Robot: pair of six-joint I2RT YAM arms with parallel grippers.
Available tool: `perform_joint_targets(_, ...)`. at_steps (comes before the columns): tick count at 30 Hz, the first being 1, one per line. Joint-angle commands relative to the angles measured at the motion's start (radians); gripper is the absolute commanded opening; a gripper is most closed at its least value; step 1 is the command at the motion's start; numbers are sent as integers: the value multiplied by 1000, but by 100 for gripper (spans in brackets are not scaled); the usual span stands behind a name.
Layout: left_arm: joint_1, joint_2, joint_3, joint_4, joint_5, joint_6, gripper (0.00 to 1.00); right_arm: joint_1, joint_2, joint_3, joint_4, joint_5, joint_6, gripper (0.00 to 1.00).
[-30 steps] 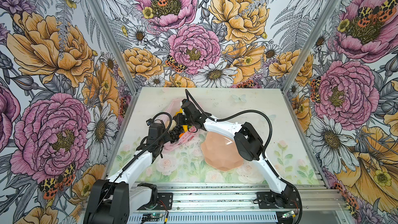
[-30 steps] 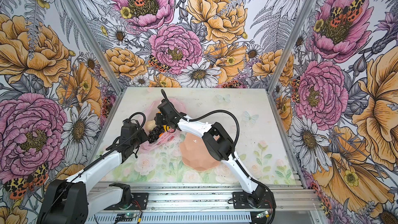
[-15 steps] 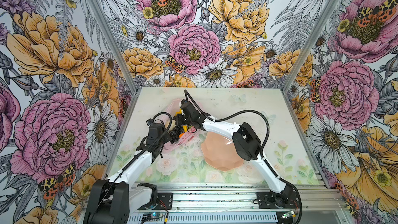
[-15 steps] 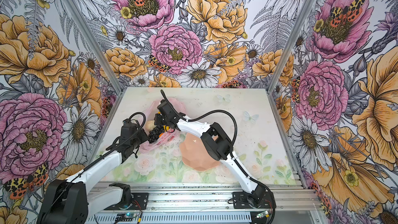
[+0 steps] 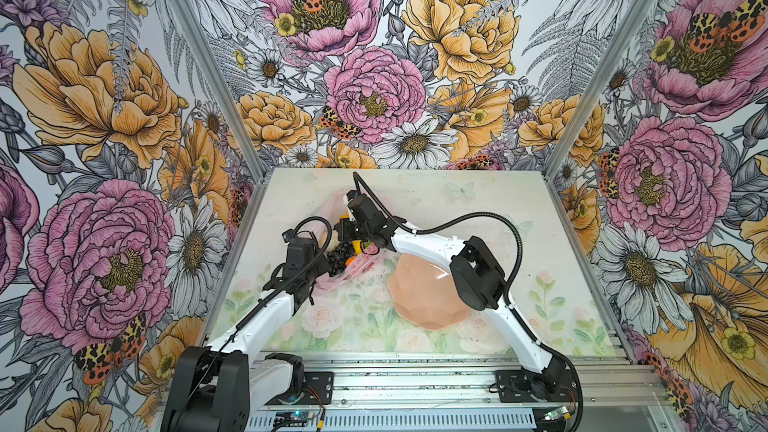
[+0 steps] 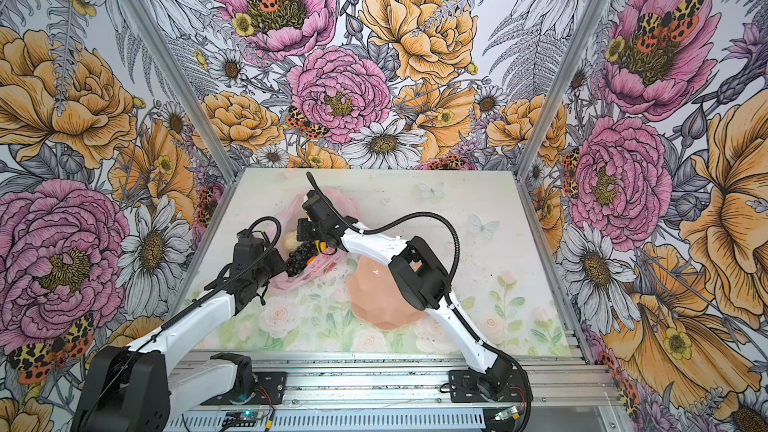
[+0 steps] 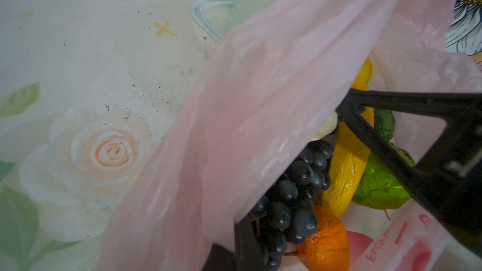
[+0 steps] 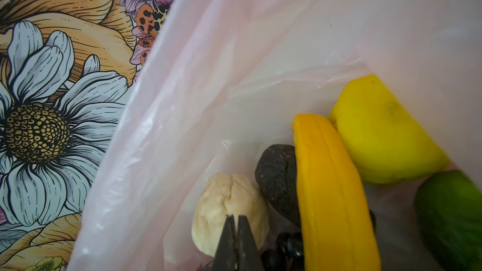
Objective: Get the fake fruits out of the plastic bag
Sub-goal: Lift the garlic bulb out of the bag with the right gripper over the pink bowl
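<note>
The pink plastic bag (image 5: 360, 266) (image 8: 234, 74) lies at the table's middle left, its mouth held up. My left gripper (image 5: 321, 271) (image 7: 242, 233) is shut on the bag's rim, and the film drapes over its finger. Inside lie the fake fruits: a dark grape bunch (image 7: 294, 194), a banana (image 8: 331, 191), a lemon (image 8: 383, 136), a green fruit (image 7: 378, 186), an orange (image 7: 326, 241), a black oval (image 8: 279, 178) and a cream-white lumpy piece (image 8: 229, 204). My right gripper (image 8: 236, 218) (image 5: 346, 236) is inside the bag, shut, with its tips over the cream piece and nothing between them.
A peach petal-edged bowl (image 5: 419, 297) (image 6: 374, 297) stands to the right of the bag, partly under my right arm's elbow. Flower-printed walls close in the table on three sides. A metal rail runs along the front edge.
My right gripper's jaws have closed, and the arm has edged slightly left, deeper into the bag. The left arm has kept still with the bag's rim.
</note>
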Motion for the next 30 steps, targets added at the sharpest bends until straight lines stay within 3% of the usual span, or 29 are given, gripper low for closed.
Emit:
perform_joint_targets(1,9,-26,-13,11,-3,-6,0,20,-128,-21,13,47,-73,0)
perform_joint_targets(15,15,-20,-13,14,-3,-6,0,40,-461,-284,-18,193,-245,0)
perform_joint_targets(23,18,-17,-16,18,-6,-6,0,45,-753,-559,-98,312,-330,0)
perform_joint_targets(30,16,-15,-17,24,-5,-6,0,42,-958,-794,-165,372,-307,0)
